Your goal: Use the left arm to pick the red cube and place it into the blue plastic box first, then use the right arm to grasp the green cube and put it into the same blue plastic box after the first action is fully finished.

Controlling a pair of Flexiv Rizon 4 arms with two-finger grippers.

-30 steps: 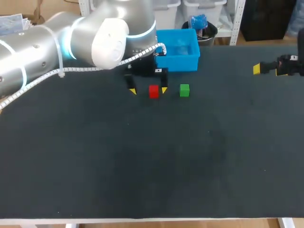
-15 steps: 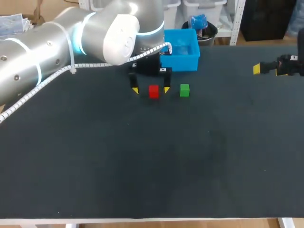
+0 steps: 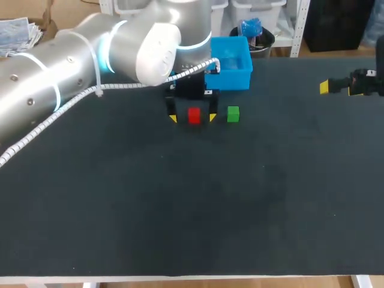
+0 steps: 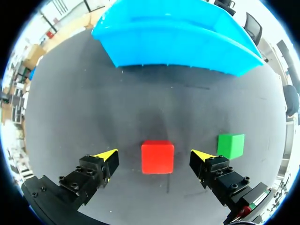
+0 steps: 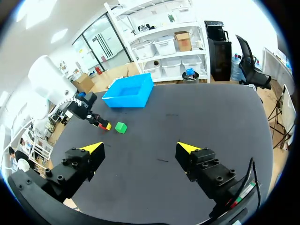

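The red cube rests on the black table between the spread fingers of my left gripper, which is open and does not touch it. The green cube sits just to the right of that gripper's right finger. Behind both stands the blue plastic box, partly hidden by my left arm in the head view. My right gripper hangs open at the table's far right, well away from the cubes.
The black tabletop stretches wide in front of the cubes and between the two arms. My left arm crosses the back left of the table.
My left gripper has shifted right and come down, so the red cube now sits centred between its fingers. The right arm and both cubes have not moved.
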